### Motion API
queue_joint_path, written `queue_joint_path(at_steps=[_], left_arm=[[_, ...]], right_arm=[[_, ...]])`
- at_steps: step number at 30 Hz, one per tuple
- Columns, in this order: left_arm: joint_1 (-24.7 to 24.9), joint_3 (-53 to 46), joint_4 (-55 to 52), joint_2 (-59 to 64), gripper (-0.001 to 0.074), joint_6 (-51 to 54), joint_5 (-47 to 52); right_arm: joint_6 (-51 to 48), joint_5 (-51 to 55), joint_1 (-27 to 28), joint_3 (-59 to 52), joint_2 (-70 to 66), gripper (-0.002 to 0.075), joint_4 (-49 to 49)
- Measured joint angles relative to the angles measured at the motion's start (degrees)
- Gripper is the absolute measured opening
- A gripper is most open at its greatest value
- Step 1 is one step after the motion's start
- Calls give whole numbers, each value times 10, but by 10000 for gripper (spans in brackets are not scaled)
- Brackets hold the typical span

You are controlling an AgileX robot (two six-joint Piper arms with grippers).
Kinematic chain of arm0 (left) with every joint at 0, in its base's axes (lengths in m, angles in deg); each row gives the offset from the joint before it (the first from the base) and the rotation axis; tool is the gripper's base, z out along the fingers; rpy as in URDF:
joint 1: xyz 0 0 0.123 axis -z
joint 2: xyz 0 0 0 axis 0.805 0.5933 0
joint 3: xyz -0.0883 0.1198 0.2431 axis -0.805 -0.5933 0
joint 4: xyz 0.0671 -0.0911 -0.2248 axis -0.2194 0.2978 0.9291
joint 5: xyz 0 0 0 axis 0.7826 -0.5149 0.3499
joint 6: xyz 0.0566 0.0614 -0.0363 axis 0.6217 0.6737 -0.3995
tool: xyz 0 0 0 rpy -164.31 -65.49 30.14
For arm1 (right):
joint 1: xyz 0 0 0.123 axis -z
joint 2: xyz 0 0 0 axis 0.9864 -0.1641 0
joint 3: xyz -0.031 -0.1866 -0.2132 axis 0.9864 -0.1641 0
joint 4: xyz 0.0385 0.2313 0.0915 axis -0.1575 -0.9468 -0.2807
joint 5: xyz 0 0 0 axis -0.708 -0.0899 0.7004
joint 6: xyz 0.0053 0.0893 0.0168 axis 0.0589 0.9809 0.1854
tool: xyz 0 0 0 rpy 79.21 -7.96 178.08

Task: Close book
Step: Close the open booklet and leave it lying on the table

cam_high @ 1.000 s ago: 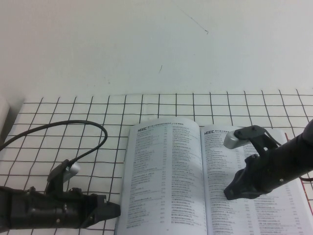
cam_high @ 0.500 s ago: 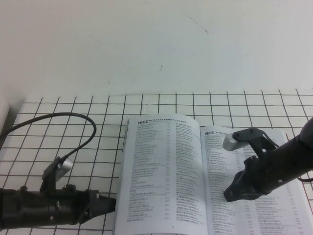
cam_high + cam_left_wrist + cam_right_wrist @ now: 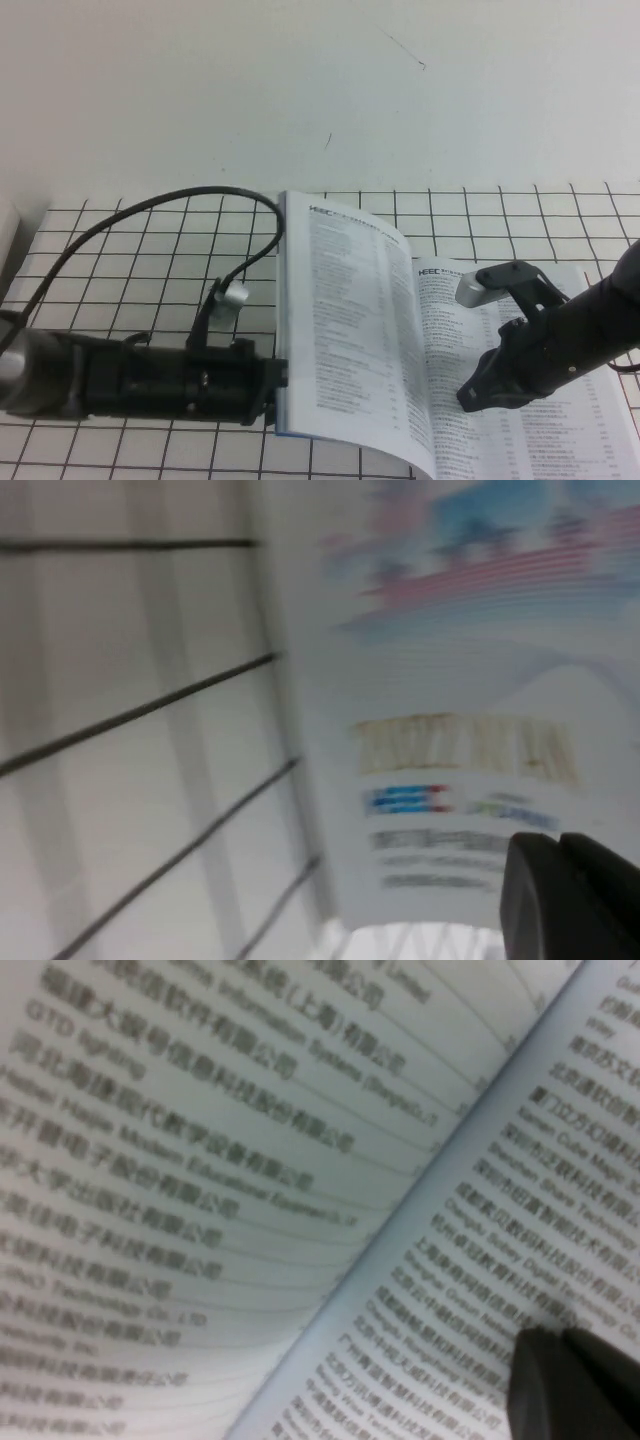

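The book [image 3: 350, 320] lies open on the checked mat, its left half raised steeply toward the right half. My left gripper [image 3: 274, 398] is under that raised half near its front corner, fingers shut, pressing against the outer cover [image 3: 450, 680]; in the left wrist view the left gripper [image 3: 562, 905] shows only one dark finger tip. My right gripper [image 3: 468, 397] rests shut on the flat right page, tip down on the printed text. In the right wrist view the right gripper [image 3: 568, 1385] touches the page [image 3: 250, 1160] beside the spine fold.
A white mat with a black grid [image 3: 130, 250] covers the table. The left arm's black cable [image 3: 150, 205] loops over the mat behind the arm. A pale object [image 3: 5, 235] sits at the far left edge. White wall lies behind.
The left arm slid right under the book's left half, which rose from flat to steeply tilted. The cable loop swung up and right. The right arm stayed put.
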Motion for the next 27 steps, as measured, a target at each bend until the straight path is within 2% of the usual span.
queue_joint_path(at_steps=[7, 11, 20, 24, 27], left_arm=[[105, 132, -10, -20, -4, -50, 18], [137, 203, -15, -22, -4, -78, 22], [141, 235, -21, -47, -4, -120, 27], [139, 235, -29, -111, -4, -146, 10], [139, 235, -82, -176, -4, -170, -29]], right_arm=[[0, 0, 0, 0, 0, -3, 0], [3, 0, 1, 0, 0, -3, -2], [6, 0, 1, 0, 1, -3, -2], [10, -4, 1, 0, 13, -3, 1], [31, -17, 0, -4, 32, -3, 38]])
